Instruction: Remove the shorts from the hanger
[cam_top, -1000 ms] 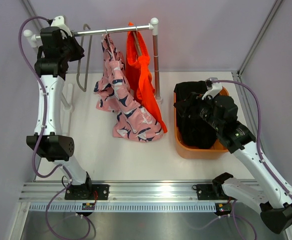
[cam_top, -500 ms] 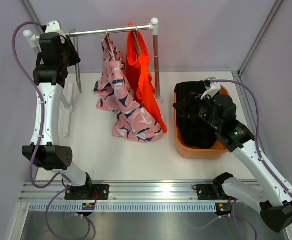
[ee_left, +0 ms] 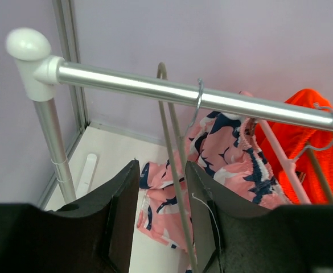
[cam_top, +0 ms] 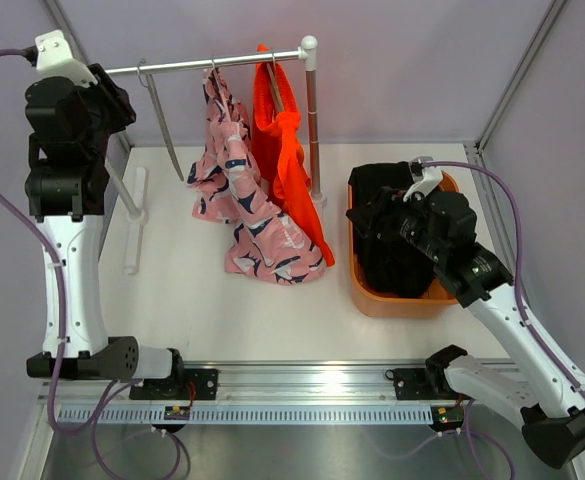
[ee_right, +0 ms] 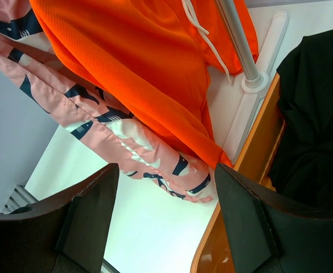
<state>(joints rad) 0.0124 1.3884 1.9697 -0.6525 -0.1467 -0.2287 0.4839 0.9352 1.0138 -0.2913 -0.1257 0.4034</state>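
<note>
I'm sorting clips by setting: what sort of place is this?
Probably a robot test cell: bare lilac walls with metal corner posts, an aluminium rail at the table edge, and a small clothes rack beside an orange bin.

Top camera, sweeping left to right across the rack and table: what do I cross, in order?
left arm → empty hanger → pink printed shorts → orange shorts → orange bin holding the black shorts

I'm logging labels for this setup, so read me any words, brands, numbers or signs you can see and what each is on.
No readable text in any view.
The pink shorts carry only a navy-and-white pattern; the orange shorts, black shorts and rail show no lettering.
</note>
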